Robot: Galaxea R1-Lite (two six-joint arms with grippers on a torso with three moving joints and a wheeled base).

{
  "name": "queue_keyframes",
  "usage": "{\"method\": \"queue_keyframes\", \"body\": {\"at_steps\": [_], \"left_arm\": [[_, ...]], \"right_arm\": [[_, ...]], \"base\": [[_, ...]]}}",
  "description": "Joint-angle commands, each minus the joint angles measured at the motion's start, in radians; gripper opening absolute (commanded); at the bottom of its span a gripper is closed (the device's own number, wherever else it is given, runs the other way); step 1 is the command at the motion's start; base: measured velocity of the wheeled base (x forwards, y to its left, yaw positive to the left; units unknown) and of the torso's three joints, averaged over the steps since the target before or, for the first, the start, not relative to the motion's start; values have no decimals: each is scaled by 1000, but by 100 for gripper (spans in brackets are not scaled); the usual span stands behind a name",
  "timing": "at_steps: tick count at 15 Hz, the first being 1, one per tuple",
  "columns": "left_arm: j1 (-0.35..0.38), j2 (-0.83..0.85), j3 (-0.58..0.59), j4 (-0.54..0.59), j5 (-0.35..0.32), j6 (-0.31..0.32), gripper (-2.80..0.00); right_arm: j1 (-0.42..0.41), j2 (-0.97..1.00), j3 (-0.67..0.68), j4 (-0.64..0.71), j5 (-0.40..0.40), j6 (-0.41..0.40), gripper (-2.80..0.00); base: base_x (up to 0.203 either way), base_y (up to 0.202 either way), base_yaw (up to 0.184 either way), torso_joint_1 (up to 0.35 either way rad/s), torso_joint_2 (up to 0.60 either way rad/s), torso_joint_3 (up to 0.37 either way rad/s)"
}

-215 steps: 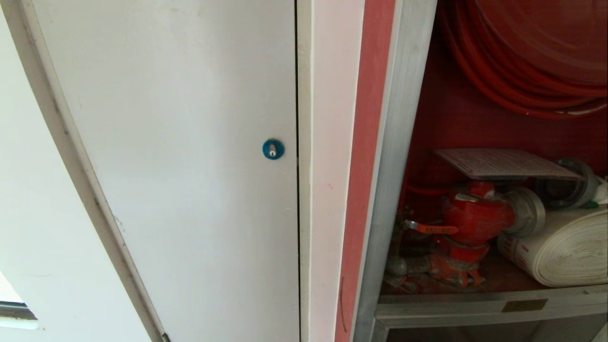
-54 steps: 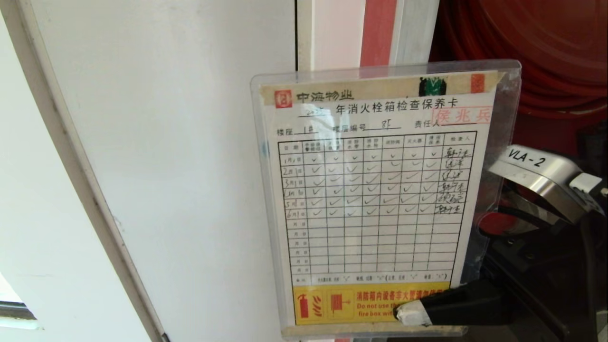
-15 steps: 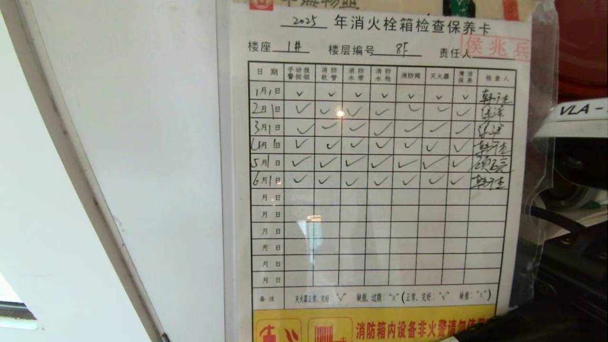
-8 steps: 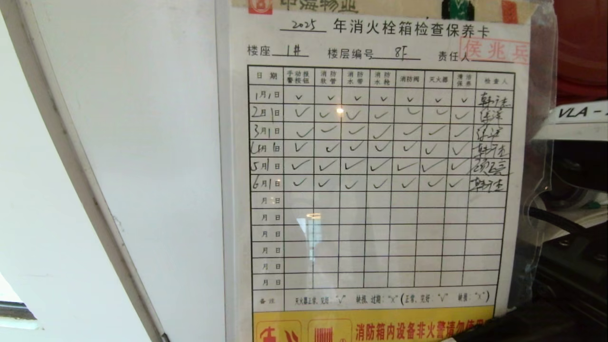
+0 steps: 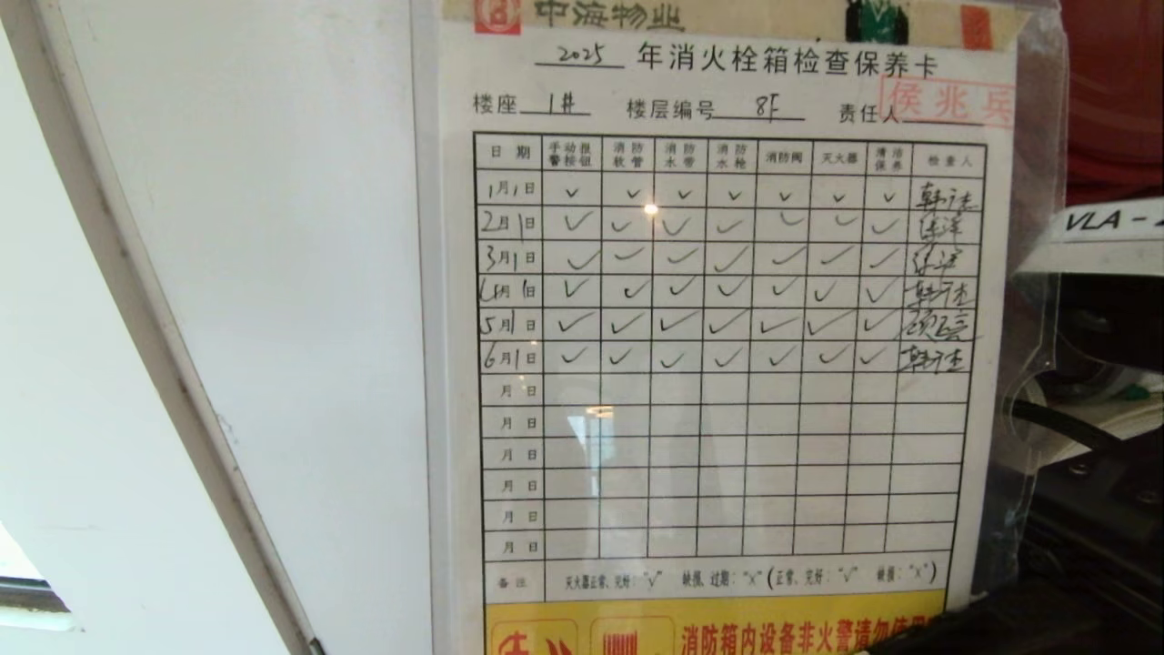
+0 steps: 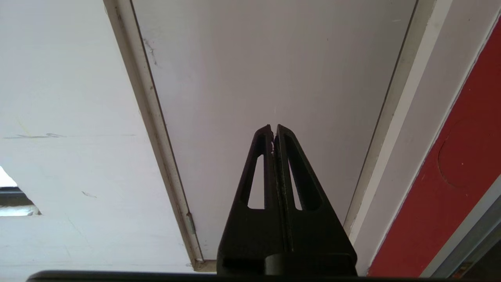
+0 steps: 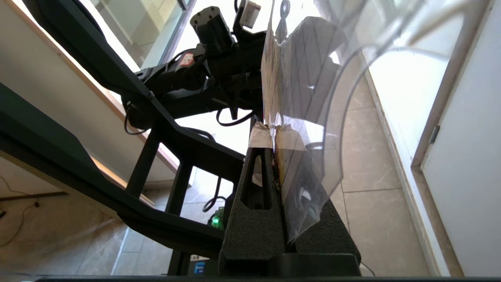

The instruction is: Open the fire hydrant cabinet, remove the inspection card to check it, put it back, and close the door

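The inspection card (image 5: 727,364), a white ruled sheet with ticks and a yellow strip at its foot, sits in a clear sleeve. It is held upright close to the head camera and fills the middle and right of that view. My right gripper (image 7: 274,131) is shut on the card's lower edge, with its taped fingertips pinching the sleeve (image 7: 301,78). One black finger (image 5: 964,623) shows under the card's lower right corner. Beyond the card is the red interior of the fire hydrant cabinet (image 5: 1114,91). The white panel at the left is a door. My left gripper (image 6: 274,127) is shut and empty, parked facing the white panel.
A plain white panel (image 5: 273,273) with a pale frame fills the left of the head view, and its edge (image 6: 156,117) runs past the left gripper. A red strip (image 6: 462,176) lies beside it. The right wrist view shows my own dark frame (image 7: 176,117) and a tiled floor (image 7: 364,164).
At first the card lay on the red valve inside the cabinet. My right gripper has since lifted it out and brought it close to the head camera. Over the last second it has barely moved.
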State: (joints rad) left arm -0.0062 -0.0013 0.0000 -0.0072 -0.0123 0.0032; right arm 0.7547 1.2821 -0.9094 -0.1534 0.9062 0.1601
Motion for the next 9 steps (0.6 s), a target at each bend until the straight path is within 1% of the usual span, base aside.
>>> {"method": "queue_keyframes", "body": {"at_steps": [1,2,3,5,7,9], "left_arm": [[0,1,0,0,0,0,-280],[0,1,0,0,0,0,-280],[0,1,0,0,0,0,-280],[0,1,0,0,0,0,-280],[0,1,0,0,0,0,-280],[0,1,0,0,0,0,-280]], "right_arm": [[2,0,14,0,3,2,-280],[1,-17,28,2,-10,3,-280],[0,-48,48,3,-50,8,-280],[-2,-111,88,5,-175,23,-280],[-6,-200,102,27,-247,38,-280],[-26,-299,98,92,-337,43,-280]], "base": [[0,0,0,0,0,0],[0,0,0,0,0,0],[0,0,0,0,0,0],[0,0,0,0,0,0],[0,0,0,0,0,0],[0,0,0,0,0,0]]}}
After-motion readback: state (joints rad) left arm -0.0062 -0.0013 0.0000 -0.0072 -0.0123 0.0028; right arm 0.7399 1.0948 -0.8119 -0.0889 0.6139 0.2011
